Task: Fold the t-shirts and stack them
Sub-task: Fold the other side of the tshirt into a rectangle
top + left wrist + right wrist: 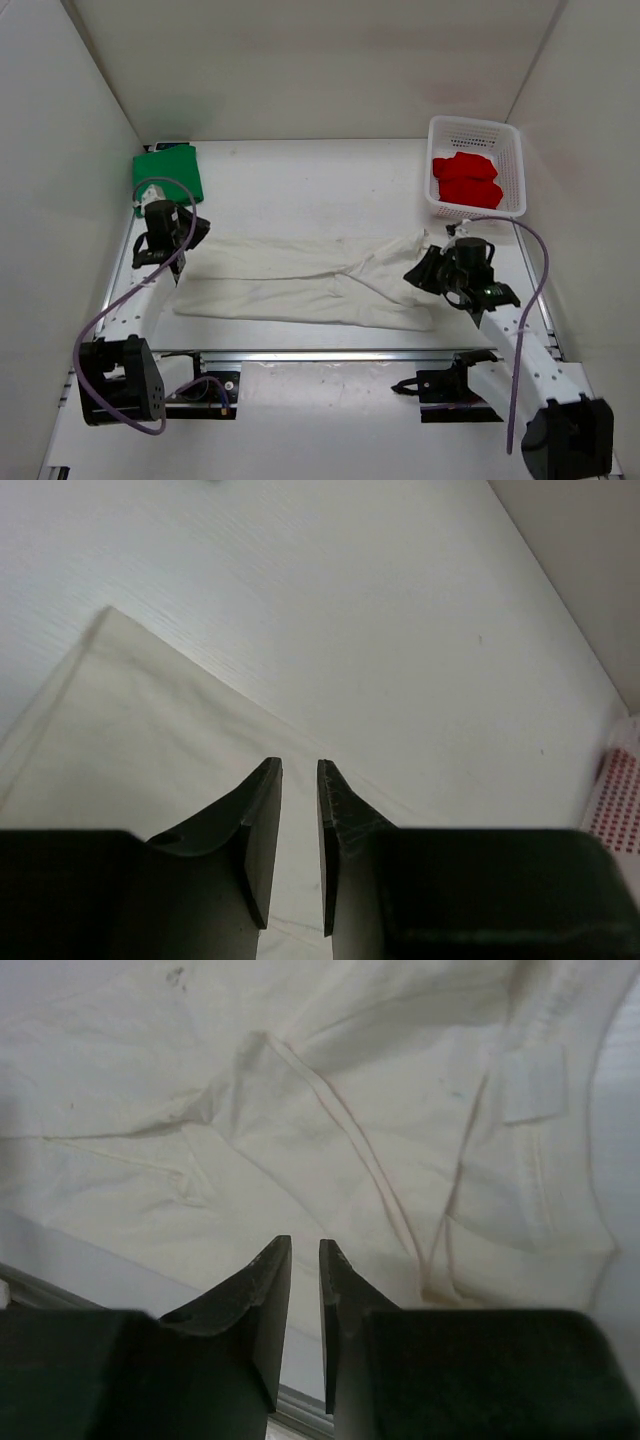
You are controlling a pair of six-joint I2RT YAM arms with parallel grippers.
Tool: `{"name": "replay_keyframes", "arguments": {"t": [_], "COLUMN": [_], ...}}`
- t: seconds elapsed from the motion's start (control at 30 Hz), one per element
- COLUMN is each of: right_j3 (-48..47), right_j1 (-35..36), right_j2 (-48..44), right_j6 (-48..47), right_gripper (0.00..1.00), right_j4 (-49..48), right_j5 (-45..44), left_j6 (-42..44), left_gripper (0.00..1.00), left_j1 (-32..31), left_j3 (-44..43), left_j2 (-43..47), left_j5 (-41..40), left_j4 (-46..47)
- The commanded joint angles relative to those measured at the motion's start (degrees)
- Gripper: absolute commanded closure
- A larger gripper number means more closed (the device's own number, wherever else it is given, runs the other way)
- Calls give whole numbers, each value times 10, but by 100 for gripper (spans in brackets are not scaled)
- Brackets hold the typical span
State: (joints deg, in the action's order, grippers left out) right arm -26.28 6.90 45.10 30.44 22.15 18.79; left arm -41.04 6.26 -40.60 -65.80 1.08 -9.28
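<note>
An off-white t-shirt (pixel 300 285) lies folded into a long band across the middle of the table. My left gripper (pixel 197 232) hovers at its left end, my right gripper (pixel 420 272) at its right end by the collar. In the left wrist view the left gripper (pixel 300 765) stands narrowly open over flat cloth (pixel 150 740), with nothing between the fingers. The right gripper (pixel 305 1242) is likewise narrowly open above the wrinkled shirt (pixel 350 1090), holding nothing. A folded green t-shirt (pixel 168 170) sits at the back left. A red t-shirt (pixel 467 180) lies in the basket.
A white mesh basket (pixel 472 124) stands at the back right, and its edge (pixel 620 800) shows in the left wrist view. White walls enclose the table on three sides. A metal rail (pixel 330 354) runs along the near edge in front of the arm bases.
</note>
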Motion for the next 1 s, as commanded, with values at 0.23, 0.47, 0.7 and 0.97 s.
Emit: {"name": "replay_keyframes", "arguments": {"t": [0.23, 0.47, 0.7, 0.97], "right_j3": [-161, -175, -176, -156], "right_j1": [87, 96, 76, 69], "right_j2": [307, 405, 467, 480], "right_j6": [-64, -71, -84, -60], "right_gripper": [93, 57, 51, 66], "right_j4": [-196, -284, -319, -368], "right_j5": [-18, 7, 90, 172], "left_j6": [1, -9, -22, -28], "left_gripper": [69, 70, 71, 71], "left_j1": [-241, -338, -314, -310], "left_j3": [39, 107, 174, 192], "left_j2": [-10, 0, 24, 37], "left_j5": [-10, 17, 47, 52], "left_j4": [68, 116, 147, 155]}}
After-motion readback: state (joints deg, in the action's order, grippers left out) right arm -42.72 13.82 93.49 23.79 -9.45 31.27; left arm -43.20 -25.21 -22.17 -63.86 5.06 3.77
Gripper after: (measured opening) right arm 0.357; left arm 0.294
